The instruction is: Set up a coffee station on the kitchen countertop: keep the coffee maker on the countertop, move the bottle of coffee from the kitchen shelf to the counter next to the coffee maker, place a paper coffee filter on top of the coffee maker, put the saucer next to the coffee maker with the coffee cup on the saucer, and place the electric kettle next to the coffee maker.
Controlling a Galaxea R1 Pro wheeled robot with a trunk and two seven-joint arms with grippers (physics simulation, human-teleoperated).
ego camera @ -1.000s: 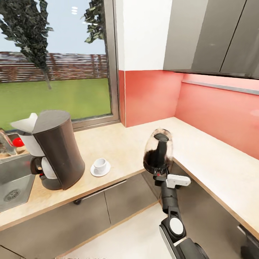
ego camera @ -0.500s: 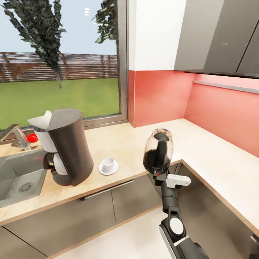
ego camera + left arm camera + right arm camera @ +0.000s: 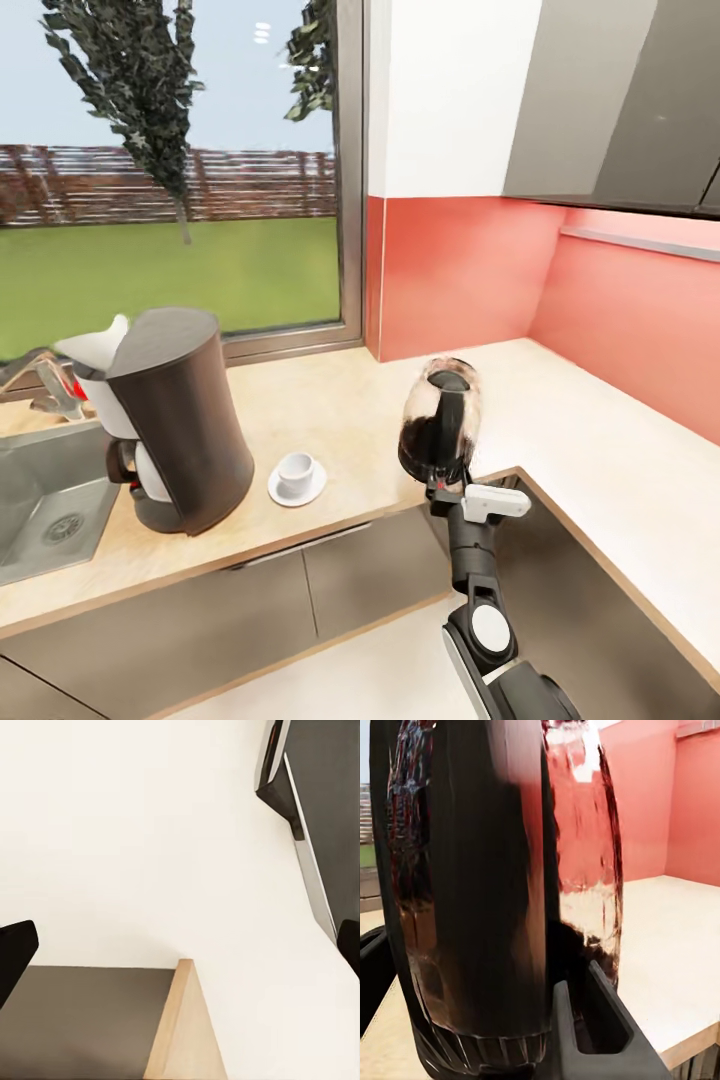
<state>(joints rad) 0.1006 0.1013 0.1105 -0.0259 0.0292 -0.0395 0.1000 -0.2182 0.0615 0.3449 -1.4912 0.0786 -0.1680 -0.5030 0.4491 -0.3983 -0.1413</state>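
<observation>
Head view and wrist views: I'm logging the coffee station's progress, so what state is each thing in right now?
coffee maker: upright on the countertop, white paper filter on top.
coffee cup: upright on the saucer, beside the coffee maker.
electric kettle: upright, held off the counter in the right gripper.
left gripper: open, empty.
</observation>
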